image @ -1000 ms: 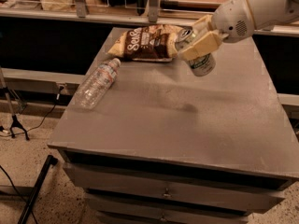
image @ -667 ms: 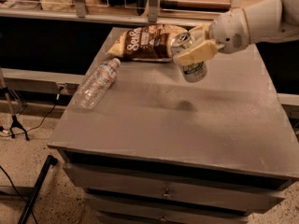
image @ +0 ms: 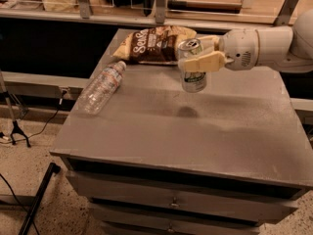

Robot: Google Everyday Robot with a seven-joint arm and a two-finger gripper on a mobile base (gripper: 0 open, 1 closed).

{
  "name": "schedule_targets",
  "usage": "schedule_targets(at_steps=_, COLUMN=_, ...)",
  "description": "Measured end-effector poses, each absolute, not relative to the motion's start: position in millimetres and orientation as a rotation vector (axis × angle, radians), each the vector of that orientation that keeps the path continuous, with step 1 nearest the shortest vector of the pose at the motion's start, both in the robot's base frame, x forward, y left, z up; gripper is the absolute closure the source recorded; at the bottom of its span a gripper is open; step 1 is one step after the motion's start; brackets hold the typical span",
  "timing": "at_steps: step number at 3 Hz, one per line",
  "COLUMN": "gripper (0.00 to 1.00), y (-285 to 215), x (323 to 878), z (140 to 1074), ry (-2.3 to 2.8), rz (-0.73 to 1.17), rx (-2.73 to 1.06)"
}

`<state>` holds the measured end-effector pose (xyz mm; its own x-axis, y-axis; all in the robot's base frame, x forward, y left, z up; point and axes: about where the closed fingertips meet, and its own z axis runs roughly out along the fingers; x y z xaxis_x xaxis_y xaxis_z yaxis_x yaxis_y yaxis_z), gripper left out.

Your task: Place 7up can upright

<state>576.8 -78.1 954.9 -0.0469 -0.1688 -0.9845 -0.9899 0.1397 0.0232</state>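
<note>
The 7up can (image: 193, 78) has a silver body with a green band and a silver top. It hangs nearly upright in the air above the middle of the grey cabinet top (image: 205, 131), with its shadow on the surface just below. My gripper (image: 195, 60) comes in from the right on a white arm and is shut on the can's upper half, one cream finger (image: 203, 62) across its front.
A brown snack bag (image: 151, 44) lies at the back of the cabinet top, just behind the can. A clear plastic water bottle (image: 101, 86) lies on its side at the left edge. A shelf with clutter runs behind. Drawers are below the front edge.
My gripper has turned the can from tilted to nearly upright and carried it slightly left and lower over the cabinet top.
</note>
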Motion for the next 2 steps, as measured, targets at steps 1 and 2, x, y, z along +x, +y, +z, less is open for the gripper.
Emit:
schedule_targets(at_steps=1, gripper=1.00, y=-77.5, x=575.5, z=957.1, ry=1.412, rz=1.057, rx=-1.199)
schedule_targets(at_steps=2, gripper=1.00, y=-75.6, x=575.0, z=953.4, ry=1.359, rz=1.089, rx=-1.187)
